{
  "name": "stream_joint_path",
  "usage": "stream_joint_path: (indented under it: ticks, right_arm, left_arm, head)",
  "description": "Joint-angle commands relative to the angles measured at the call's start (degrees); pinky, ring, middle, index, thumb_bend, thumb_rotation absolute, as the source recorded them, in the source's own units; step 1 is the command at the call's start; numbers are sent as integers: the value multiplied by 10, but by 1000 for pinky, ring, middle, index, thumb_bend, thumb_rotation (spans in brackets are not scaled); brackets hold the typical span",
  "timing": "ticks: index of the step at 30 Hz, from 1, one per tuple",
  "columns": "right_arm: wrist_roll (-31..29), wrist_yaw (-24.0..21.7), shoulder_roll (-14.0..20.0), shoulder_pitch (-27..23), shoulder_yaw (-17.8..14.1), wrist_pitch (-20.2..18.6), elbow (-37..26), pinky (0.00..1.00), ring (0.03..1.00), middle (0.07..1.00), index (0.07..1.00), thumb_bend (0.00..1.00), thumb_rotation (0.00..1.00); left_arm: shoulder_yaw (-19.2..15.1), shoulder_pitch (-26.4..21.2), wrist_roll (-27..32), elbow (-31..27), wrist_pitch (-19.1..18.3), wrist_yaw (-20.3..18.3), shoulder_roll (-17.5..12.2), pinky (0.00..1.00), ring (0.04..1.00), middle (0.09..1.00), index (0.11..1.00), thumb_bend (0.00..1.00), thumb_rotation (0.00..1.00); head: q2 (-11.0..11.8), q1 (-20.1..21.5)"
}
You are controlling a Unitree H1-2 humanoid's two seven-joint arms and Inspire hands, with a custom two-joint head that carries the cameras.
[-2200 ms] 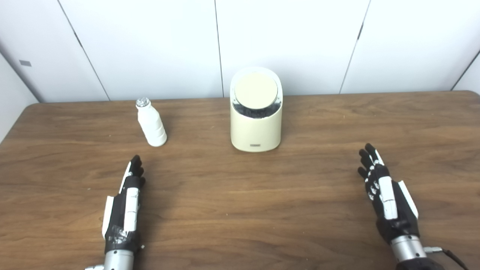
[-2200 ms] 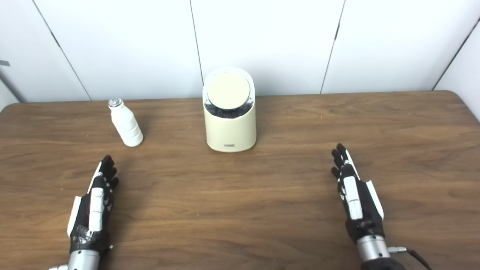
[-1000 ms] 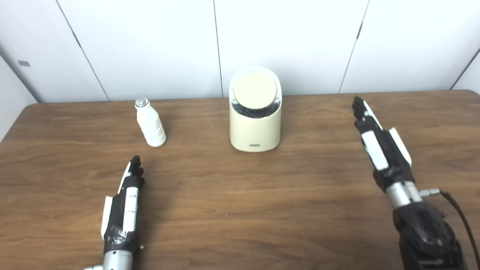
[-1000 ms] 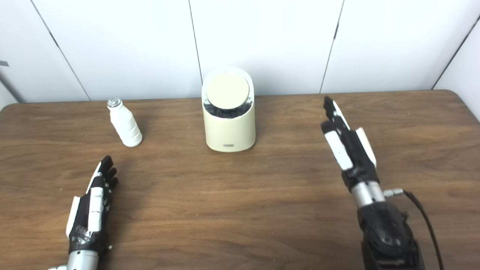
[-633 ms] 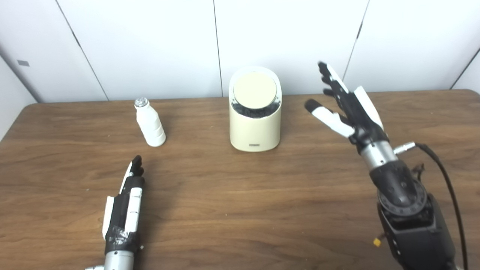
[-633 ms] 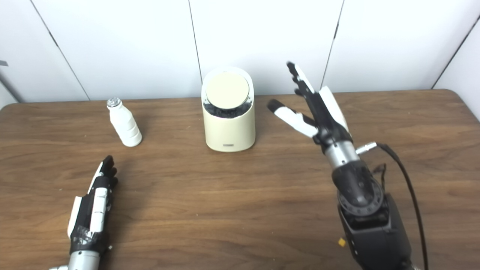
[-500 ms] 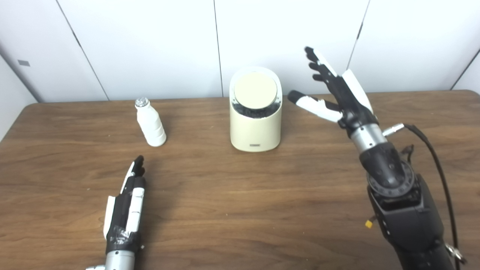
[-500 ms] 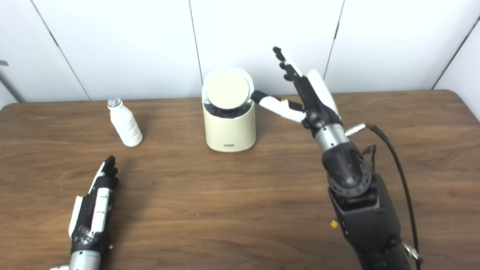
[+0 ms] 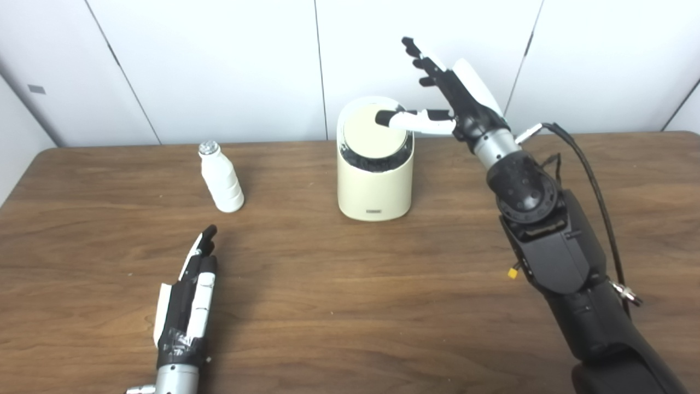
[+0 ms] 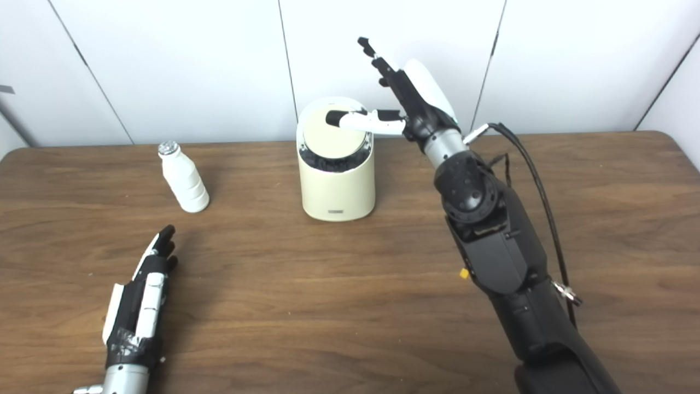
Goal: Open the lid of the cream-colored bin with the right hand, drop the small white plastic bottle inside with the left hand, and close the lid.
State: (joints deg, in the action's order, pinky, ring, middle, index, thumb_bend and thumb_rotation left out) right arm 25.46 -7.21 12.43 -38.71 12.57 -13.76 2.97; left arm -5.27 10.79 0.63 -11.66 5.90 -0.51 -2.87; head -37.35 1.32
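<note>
Now your right hand (image 9: 465,104) is spread open, empty, thumb over the round lid (image 9: 375,129) of the cream-colored bin (image 9: 374,180). Press gently near the lid's middle. The left hand (image 9: 186,303) rests open on the worktop (image 9: 339,284), near the small white plastic bottle (image 9: 220,178).

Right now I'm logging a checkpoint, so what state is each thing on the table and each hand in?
lid: closed, tilted toward the camera.
cream-colored bin: upright on the table.
small white plastic bottle: upright, capped, untouched.
right hand: open, raised, thumb over the lid; contact unclear.
left hand: open, empty, low over the table.
</note>
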Motion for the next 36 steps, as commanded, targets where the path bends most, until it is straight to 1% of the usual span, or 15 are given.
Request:
stream_joint_path:
  ticks: [1,4,8,13,18,23,29,32,36]
  right_arm:
    - [11,11,-1,-40,3,27,2,824,925,946,973,876,573]
    - [15,10,-2,-51,5,26,21,826,930,949,967,882,527]
    - [31,14,-2,-64,10,27,41,846,950,959,965,884,492]
    - [41,18,4,-78,10,39,71,866,962,963,960,888,419]
    - [45,16,9,-81,9,45,85,878,963,963,954,899,386]
    - [50,24,11,-81,8,55,94,870,957,958,949,900,376]
    - [49,28,12,-78,8,70,101,900,955,948,939,902,347]
    - [52,23,12,-77,10,68,100,913,959,948,940,898,326]
    - [57,16,12,-74,15,62,96,927,963,950,944,918,356]
  left_arm:
    - [4,4,-7,5,21,2,-1,987,1000,995,955,584,884]
    - [5,4,-4,6,20,2,1,994,1000,999,957,594,873]
    - [6,5,-8,3,18,5,5,990,1000,1000,956,595,873]
    - [6,5,-6,1,13,10,12,996,1000,998,957,602,889]
    - [6,6,1,2,13,9,13,999,1000,1000,961,601,915]
    - [5,6,13,-1,8,6,15,1000,1000,1000,966,594,910]
    - [5,5,13,0,9,7,16,1000,1000,1000,968,616,935]
    - [5,5,10,0,8,9,16,1000,1000,1000,969,625,935]
    - [6,5,11,-1,10,7,15,1000,1000,1000,968,629,931]
  head:
    - [0,0]
    - [0,0]
    - [0,-1]
    - [1,-2]
    - [0,-3]
    - [0,-3]
    - [0,-5]
    - [0,-5]
    - [0,-5]
